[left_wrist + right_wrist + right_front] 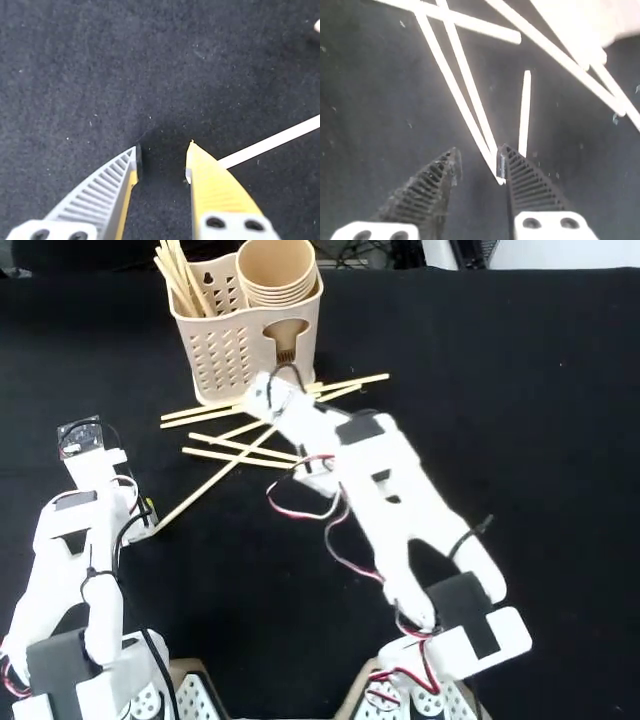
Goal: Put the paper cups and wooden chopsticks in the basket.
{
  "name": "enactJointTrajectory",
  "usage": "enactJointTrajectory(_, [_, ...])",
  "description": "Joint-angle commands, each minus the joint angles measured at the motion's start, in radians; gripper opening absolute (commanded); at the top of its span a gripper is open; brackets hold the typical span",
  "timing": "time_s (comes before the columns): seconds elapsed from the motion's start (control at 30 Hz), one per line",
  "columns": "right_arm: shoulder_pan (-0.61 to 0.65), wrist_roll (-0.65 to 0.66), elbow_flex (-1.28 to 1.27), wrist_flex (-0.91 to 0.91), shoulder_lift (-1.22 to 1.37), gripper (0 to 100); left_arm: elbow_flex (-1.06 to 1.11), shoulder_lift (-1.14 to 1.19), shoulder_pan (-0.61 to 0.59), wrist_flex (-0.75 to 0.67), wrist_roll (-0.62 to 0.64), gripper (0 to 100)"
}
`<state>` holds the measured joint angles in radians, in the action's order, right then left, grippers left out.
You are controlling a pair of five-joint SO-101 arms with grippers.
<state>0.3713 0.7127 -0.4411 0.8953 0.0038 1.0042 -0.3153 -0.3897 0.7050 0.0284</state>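
Black cloth (pixel 520 390) lower left, where I see my left gripper (pixel 162 150) open. Top centre, the basket (pixel 235 355) holds wooden chopsticks (pixel 180 280) left, stacked paper cups (pixel 277 270) right. Below it, my right gripper (pixel 477 160) gapes over loose chopsticks (pixel 200 416).

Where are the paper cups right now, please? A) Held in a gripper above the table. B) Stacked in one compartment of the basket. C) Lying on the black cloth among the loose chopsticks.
B: the paper cups sit nested in the basket, beside the compartment that holds the upright chopsticks.
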Motion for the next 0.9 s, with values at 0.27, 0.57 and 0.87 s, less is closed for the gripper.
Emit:
enactJointTrajectory(0.27, [0.044, 0.012, -0.005, -0.173, 0.133, 14.5, 0.001, -0.011, 0.012, -0.011, 0.008, 17])
enactJointTrajectory(0.57, [0.04, 0.077, 0.154, -0.115, 0.3, 14.3, -0.004, -0.005, 0.012, -0.011, 0.008, 17])
enactJointTrajectory(0.87, [0.029, 0.259, 0.163, -0.023, 0.305, 5.0, -0.004, -0.005, 0.012, -0.011, 0.008, 17])
